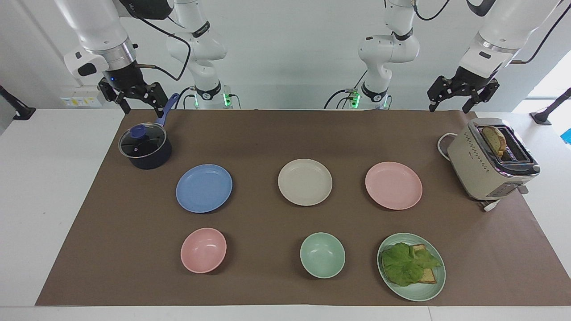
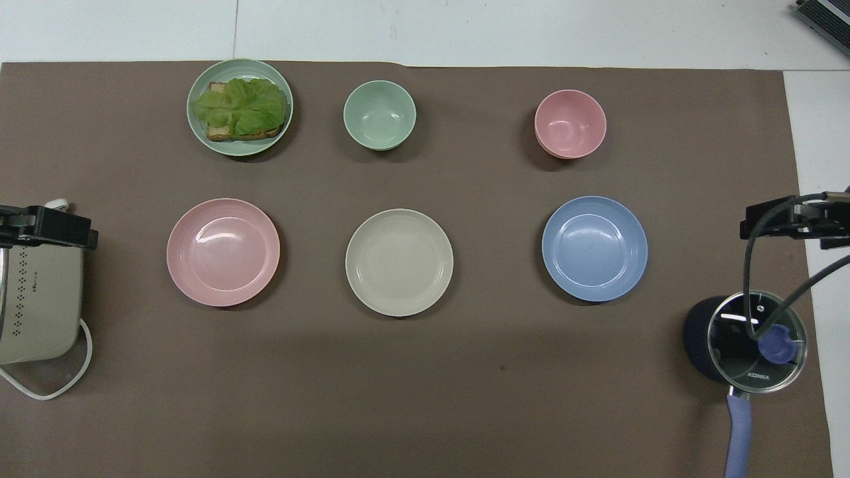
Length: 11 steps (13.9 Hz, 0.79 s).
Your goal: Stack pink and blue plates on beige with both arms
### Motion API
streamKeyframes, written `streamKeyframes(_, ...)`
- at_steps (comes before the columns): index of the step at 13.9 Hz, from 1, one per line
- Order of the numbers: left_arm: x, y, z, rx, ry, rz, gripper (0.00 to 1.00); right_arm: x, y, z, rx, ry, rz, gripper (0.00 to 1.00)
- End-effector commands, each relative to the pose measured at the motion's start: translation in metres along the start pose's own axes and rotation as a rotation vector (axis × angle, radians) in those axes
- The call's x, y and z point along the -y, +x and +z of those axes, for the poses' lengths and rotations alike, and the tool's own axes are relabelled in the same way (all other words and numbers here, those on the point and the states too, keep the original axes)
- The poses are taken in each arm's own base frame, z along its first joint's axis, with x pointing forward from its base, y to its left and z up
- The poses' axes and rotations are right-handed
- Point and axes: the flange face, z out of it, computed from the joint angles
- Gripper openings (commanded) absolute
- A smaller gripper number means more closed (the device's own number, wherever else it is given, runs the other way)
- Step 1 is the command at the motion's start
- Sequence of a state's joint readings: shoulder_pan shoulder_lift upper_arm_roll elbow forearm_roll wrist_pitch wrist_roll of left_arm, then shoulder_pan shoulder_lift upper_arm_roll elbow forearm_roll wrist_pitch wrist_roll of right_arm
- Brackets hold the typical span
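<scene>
Three equal plates lie in a row across the middle of the brown mat. The beige plate [image 1: 305,182] [image 2: 399,261] is in the centre. The blue plate [image 1: 204,187] [image 2: 594,247] lies toward the right arm's end and the pink plate [image 1: 393,185] [image 2: 222,251] toward the left arm's end. All three are bare and apart from each other. My right gripper [image 1: 142,109] [image 2: 790,218] hangs open in the air just beyond the pot. My left gripper [image 1: 448,107] [image 2: 50,227] hangs open above the toaster's end of the mat. Neither holds anything.
A dark blue pot with a glass lid [image 1: 145,146] stands nearer the robots than the right gripper. A beige toaster [image 1: 490,158] holds a bread slice. Farther from the robots sit a pink bowl [image 1: 203,249], a green bowl [image 1: 322,255] and a green plate [image 1: 435,285] with lettuce on toast.
</scene>
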State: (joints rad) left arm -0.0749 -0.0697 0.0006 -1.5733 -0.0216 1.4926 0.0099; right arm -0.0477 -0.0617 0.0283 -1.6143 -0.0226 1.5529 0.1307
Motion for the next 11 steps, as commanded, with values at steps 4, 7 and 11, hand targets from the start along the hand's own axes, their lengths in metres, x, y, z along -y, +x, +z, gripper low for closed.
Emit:
streamKeyframes(4, 0.0002, -0.007, -0.0005, -0.003, 0.0, 0.002, 1.0, -0.0057, -0.0042, -0.0009, -0.01, -0.002, 0.013, 1.0)
streamKeyframes(7, 0.0002, -0.007, -0.0005, -0.003, 0.0, 0.006, 1.0, -0.0072, -0.0042, -0.0007, -0.009, 0.0, 0.017, 1.0)
streamKeyframes(11, -0.0024, -0.0069, 0.0001, -0.003, -0.001, 0.006, 1.0, -0.0056, -0.0043, -0.0009, -0.01, 0.0, 0.019, 1.0)
